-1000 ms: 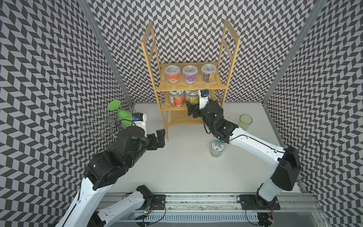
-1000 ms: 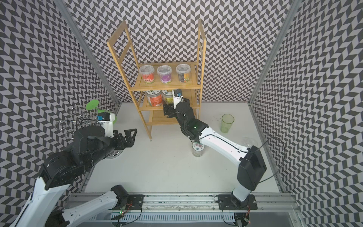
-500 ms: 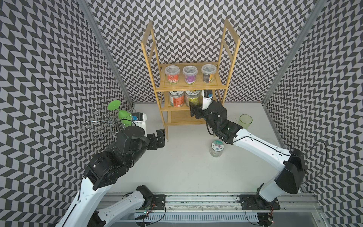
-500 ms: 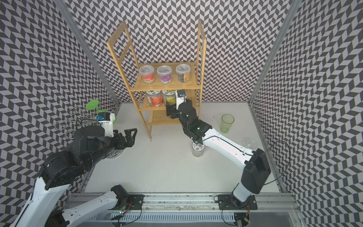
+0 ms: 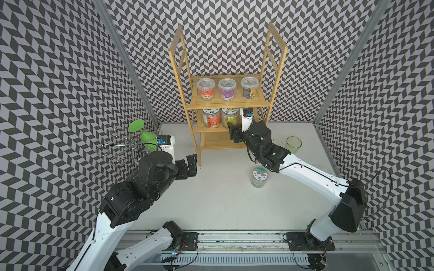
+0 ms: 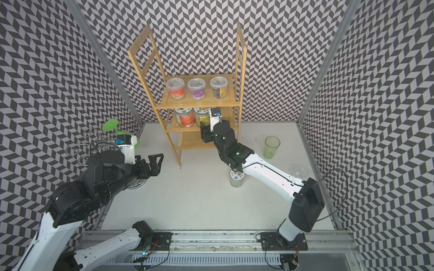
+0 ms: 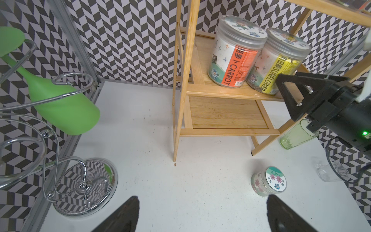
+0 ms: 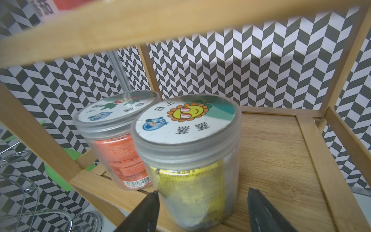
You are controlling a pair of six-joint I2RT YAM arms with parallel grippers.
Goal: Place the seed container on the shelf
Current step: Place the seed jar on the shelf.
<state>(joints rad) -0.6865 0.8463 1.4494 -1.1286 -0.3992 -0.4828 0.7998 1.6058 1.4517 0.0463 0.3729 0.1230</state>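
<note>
The bamboo shelf [image 5: 229,106] [image 6: 198,106] stands against the back wall. On its middle board, side by side, are a carrot jar [image 5: 211,117] [image 8: 118,140] and a sunflower seed container [image 5: 231,118] [image 7: 279,66] [image 8: 188,152]. My right gripper [image 5: 234,132] [image 8: 202,191] reaches in at that board, open. Its jaws straddle the sunflower jar, one finger touching its side and the other a small gap away. A third seed container with a flower lid [image 5: 259,177] [image 7: 269,180] stands on the table beside the right forearm. My left gripper [image 5: 191,164] [image 7: 202,198] hovers wide open and empty left of the shelf's front leg.
Three small tubs [image 5: 226,90] sit on the top board. The chrome wire stand [image 5: 122,147] at the left holds a green goblet [image 5: 146,138]. A green tumbler [image 5: 293,145] and a clear glass [image 6: 298,170] stand at the right.
My right gripper has drawn back slightly to the right at the shelf's middle tier and its jaws have narrowed around the sunflower jar. The left arm has not moved.
</note>
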